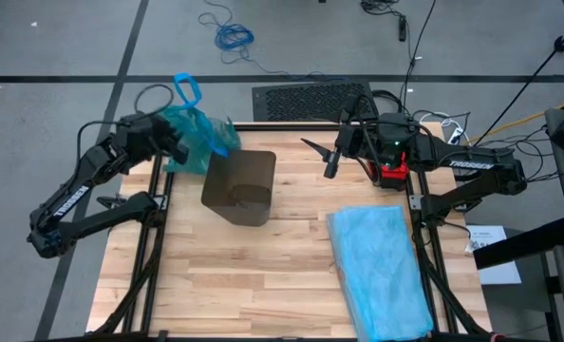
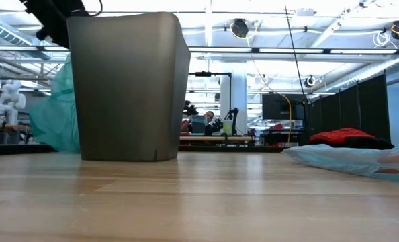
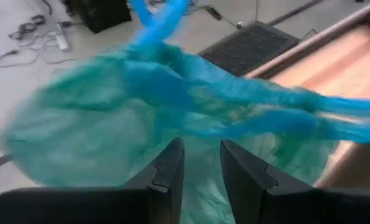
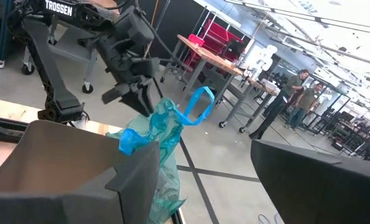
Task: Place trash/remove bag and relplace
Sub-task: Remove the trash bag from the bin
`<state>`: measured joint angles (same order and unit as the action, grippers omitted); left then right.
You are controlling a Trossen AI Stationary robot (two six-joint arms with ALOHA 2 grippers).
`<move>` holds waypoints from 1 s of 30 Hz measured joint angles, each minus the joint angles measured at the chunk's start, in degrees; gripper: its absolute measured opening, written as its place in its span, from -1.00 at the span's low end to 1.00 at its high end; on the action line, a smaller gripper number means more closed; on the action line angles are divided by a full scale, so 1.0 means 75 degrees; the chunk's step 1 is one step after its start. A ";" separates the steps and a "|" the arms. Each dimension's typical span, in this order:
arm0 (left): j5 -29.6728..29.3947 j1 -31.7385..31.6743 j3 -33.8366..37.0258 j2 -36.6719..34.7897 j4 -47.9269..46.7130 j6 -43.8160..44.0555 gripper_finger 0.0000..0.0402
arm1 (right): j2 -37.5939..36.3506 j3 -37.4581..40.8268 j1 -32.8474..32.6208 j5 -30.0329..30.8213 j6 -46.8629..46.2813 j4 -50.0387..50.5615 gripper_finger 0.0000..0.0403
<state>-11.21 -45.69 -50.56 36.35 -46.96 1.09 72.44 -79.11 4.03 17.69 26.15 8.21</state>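
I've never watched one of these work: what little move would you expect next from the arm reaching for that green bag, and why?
Probably the left gripper closes its fingers on the bag. They're still apart, closing on the teal plastic, which hangs beside the bin near the table's far left edge, so it looks already pulled out. The right gripper waits open, and the pale blue bag lies flat, perhaps the replacement.

Looks like a big open robotics lab: exposed ceiling ducts [image 2: 267,30], workbenches [image 4: 213,59], cables on the floor [image 1: 230,33], people standing [image 4: 300,90] around.
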 joint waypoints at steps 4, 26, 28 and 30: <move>0.0018 -0.0006 0.0344 -0.0003 0.0530 0.0440 -0.75 | 0.0000 0.0000 0.0000 0.0000 0.0000 -0.0002 0.23; -0.1394 -0.0006 0.3251 0.1286 0.4452 0.2051 -1.00 | 0.0000 0.0000 0.0003 0.0000 -0.0042 0.0023 0.23; -0.1402 -0.0003 0.3440 0.1466 0.4759 0.2120 -1.00 | 0.0000 0.0000 0.0003 0.0000 -0.0068 0.0023 0.23; -0.1406 -0.0004 0.3675 0.1653 0.5181 0.2226 -1.00 | 0.0000 0.0000 0.0012 -0.0001 -0.0075 0.0023 0.23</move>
<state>-21.75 -45.72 -23.00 48.75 -8.11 17.79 72.44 -79.11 4.12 17.69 25.59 8.38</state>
